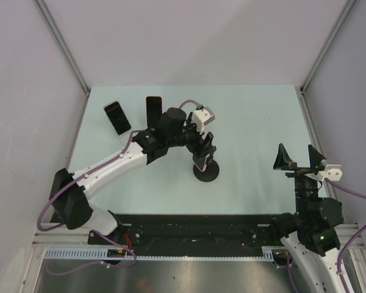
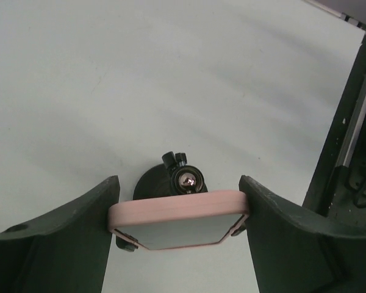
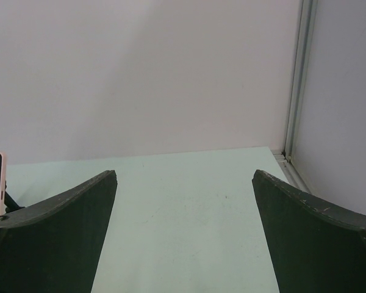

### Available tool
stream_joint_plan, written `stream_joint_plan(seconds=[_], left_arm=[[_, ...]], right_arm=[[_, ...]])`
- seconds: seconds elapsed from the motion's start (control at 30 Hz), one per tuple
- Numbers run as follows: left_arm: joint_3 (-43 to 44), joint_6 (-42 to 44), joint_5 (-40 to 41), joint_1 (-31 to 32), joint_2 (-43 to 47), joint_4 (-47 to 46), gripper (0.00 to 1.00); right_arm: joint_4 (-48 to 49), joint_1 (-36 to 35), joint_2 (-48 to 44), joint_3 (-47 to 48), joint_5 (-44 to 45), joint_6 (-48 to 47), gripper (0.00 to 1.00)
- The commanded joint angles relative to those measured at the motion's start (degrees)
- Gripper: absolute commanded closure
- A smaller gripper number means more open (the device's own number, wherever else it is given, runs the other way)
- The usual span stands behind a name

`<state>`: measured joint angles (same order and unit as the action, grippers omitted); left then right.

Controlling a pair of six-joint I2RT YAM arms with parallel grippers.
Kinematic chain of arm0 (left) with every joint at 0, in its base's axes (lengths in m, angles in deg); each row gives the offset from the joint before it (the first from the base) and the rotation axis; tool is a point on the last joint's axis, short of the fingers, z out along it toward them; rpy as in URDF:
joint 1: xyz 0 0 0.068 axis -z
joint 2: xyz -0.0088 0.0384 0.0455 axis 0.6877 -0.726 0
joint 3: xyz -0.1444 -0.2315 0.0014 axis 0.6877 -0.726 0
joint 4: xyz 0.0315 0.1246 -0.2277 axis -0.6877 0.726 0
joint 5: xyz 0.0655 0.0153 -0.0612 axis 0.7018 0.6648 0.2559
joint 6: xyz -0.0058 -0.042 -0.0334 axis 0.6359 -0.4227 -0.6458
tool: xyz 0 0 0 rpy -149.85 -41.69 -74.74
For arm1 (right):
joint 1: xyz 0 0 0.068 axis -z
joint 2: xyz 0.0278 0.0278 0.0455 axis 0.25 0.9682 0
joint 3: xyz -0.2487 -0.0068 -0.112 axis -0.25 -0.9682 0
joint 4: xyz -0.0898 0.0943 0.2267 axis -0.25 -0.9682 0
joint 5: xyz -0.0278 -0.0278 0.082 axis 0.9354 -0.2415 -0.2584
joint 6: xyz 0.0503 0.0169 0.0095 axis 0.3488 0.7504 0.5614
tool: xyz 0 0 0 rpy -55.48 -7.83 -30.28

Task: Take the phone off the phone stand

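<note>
The phone sits in the middle of the table, on the phone stand, and the left gripper grasps it. In the left wrist view its two fingers press against the two long sides of the phone, one on each side, and the jaws stand wide because the phone fills the space between them. The phone is not lifted off: small black clips of the stand show at its lower corners, and the stand's round base lies just under it in the top view.

The phone has a soft pink case with rounded corners and a dark, smooth screen that reflects a little grey light. The stand is black, with a flat disc as base and a small shiny ball joint with a knob above it. The gripper fingers are dark green, matte and broad, and they curve inward to their tips.

The table has a pale green, even surface without pattern. Two other phones stand propped up on it at the far left, near each other, both with dark glossy faces.

The right gripper is well apart, near the right edge of the table. Its jaws are spread fully and nothing is between them or touching them.
</note>
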<state>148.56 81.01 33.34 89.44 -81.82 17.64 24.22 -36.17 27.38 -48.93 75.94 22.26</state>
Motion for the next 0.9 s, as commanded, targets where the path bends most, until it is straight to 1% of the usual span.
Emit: stream_joint_plan(seconds=[0.0,0.1,0.13,0.2,0.3,0.43,0.5,0.63,0.7,0.73,0.77,0.83,0.87], left_arm=[[7.72,8.64,-9.42,0.06,-1.72,-13.38,0.91],[7.73,11.37,-12.84,0.06,-2.60,-14.26,0.91],[7.38,11.64,-13.73,0.06,-2.60,-16.96,0.91],[5.88,13.83,-16.88,-0.03,-2.16,-17.95,0.88],[4.12,15.50,-18.48,-0.12,-1.90,-18.74,0.84],[2.72,15.86,-19.10,-0.65,-2.51,-19.01,0.80],[2.63,15.51,-18.75,-0.82,-2.95,-19.01,0.75],[2.63,13.84,-18.39,-1.00,-4.18,-19.01,0.72],[2.45,12.78,-18.66,-1.00,-4.62,-19.01,0.68],[2.28,12.52,-18.57,-1.00,-4.62,-19.01,0.65],[2.01,11.91,-18.05,-1.00,-4.45,-19.01,0.55],[1.83,11.55,-16.90,-1.00,-4.10,-19.01,0.46],[1.49,10.68,-16.38,-1.08,-3.92,-19.01,0.39]], right_arm=[[0.44,-0.28,-0.70,1.85,-1.17,-1.10,0.00],[0.17,-0.28,-0.70,1.76,-2.14,-1.09,0.00],[0.26,-0.28,-0.70,1.76,-2.31,-1.09,0.00],[0.26,-0.37,-0.70,1.76,-3.02,-1.18,0.00],[0.17,-0.28,-0.61,1.85,-3.72,-1.18,0.00],[0.08,-0.28,-0.79,1.76,-4.07,-1.18,0.00],[0.00,-0.28,-0.61,1.85,-4.42,-1.18,0.00],[-0.09,-0.37,-0.62,1.76,-4.51,-1.27,0.00],[-0.18,-0.28,-0.70,1.77,-4.42,-1.36,0.00],[-0.27,-0.28,-0.62,1.76,-4.42,-1.36,0.00],[-0.36,-0.28,-0.70,1.85,-4.34,-1.44,0.00],[-0.27,-0.37,-0.61,1.76,-4.34,-1.53,0.00],[-0.27,-0.28,-0.70,1.76,-4.16,-1.45,0.00]])
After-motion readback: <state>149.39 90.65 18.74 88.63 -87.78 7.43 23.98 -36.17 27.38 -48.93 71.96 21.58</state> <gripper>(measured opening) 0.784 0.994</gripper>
